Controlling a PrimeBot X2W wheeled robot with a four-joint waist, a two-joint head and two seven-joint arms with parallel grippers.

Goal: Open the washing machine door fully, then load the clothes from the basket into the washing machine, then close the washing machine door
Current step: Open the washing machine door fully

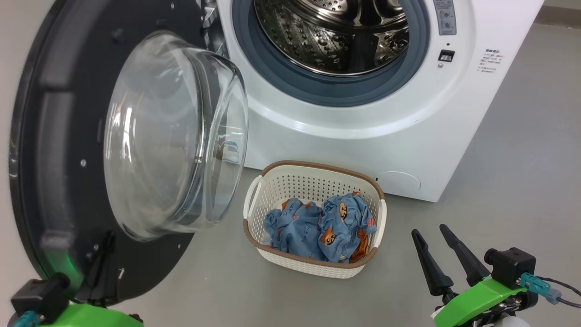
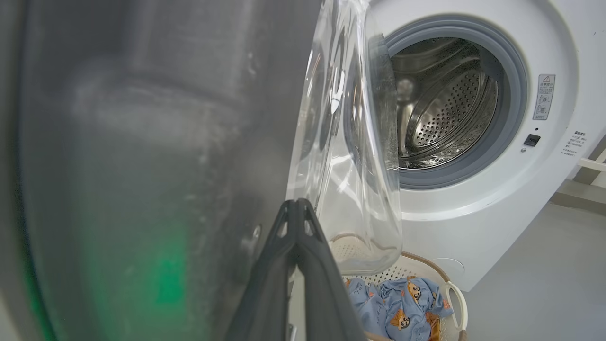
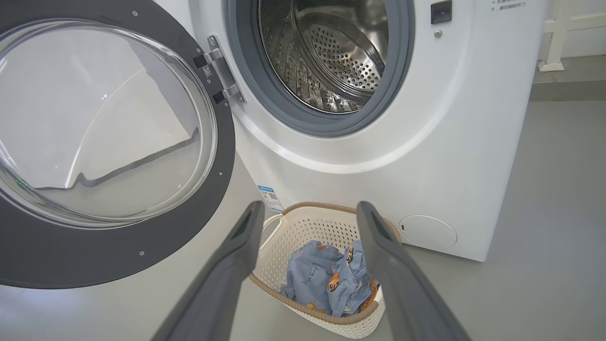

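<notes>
Smooth grey floor [image 1: 522, 150] with a soft sheen stretches away to the right in the head view. At its far side, seen from the right wrist, a low grey step [image 3: 568, 90] rises from it. A white post [image 3: 559, 33] stands on the step on a small square foot, joined to a white rail [image 3: 584, 23] before a pale wall [image 3: 587, 45].

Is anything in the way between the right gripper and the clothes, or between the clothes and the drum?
Nothing visible. The open right gripper has only floor between it and the clothes in the basket, whose top is uncovered. The washing machine door stands swung out to the left, leaving the drum mouth above the basket clear.
</notes>
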